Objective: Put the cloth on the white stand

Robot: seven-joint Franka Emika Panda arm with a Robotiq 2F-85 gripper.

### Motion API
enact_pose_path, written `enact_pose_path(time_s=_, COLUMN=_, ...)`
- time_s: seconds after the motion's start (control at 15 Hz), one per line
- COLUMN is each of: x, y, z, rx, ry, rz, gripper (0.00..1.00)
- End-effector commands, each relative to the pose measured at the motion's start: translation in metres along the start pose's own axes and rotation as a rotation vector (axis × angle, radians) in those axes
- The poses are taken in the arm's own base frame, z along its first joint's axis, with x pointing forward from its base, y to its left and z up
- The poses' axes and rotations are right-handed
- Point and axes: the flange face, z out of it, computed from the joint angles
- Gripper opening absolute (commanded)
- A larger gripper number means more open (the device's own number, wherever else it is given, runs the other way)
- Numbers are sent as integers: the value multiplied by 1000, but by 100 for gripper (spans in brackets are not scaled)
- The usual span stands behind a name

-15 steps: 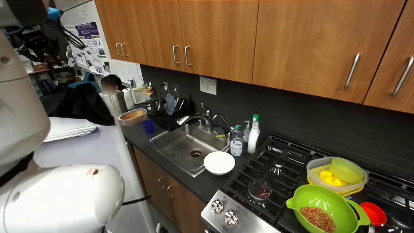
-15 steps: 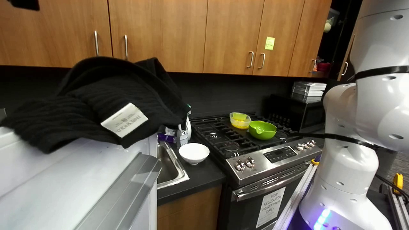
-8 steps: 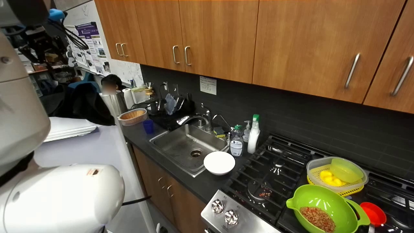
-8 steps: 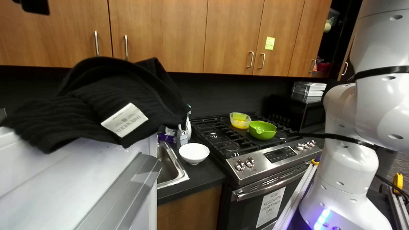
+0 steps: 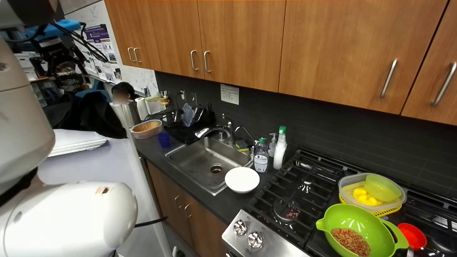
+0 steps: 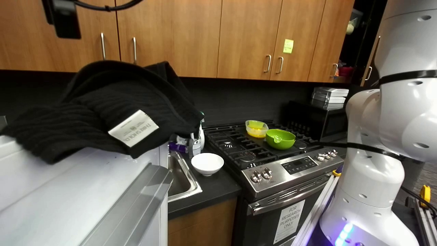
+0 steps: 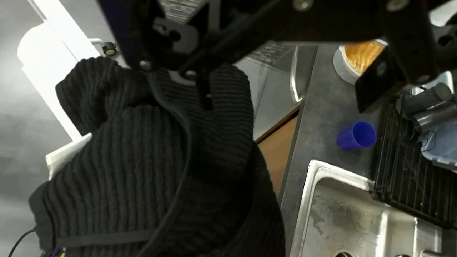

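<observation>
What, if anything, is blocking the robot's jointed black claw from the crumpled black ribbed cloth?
Nothing visible: the open black claw hangs higher than the black ribbed cloth, and only open space shows between them.

A Robotiq gripper hangs with black fingers spread wide apart in the wrist view. In an exterior view, the wrist sits above the fingers; a rounded white joint of the Franka Panda arm shows below them.
</observation>
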Motion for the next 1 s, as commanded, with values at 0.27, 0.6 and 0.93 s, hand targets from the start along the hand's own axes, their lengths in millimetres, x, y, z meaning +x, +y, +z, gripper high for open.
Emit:
enact_pose_path(time_s=0.27, x=-49, y=-15, z=18, rx=4, ry=-61, rz=231, gripper=100)
enact_pose_path(time_s=0.6, x=-41, y=-13, z=20, rx=8, ry=-76, rz=212, gripper=100)
enact_pose_path(time_s=0.93, x=-20, y=12, z=-36, rx=-67, ry=-99, rz=-6, gripper=100)
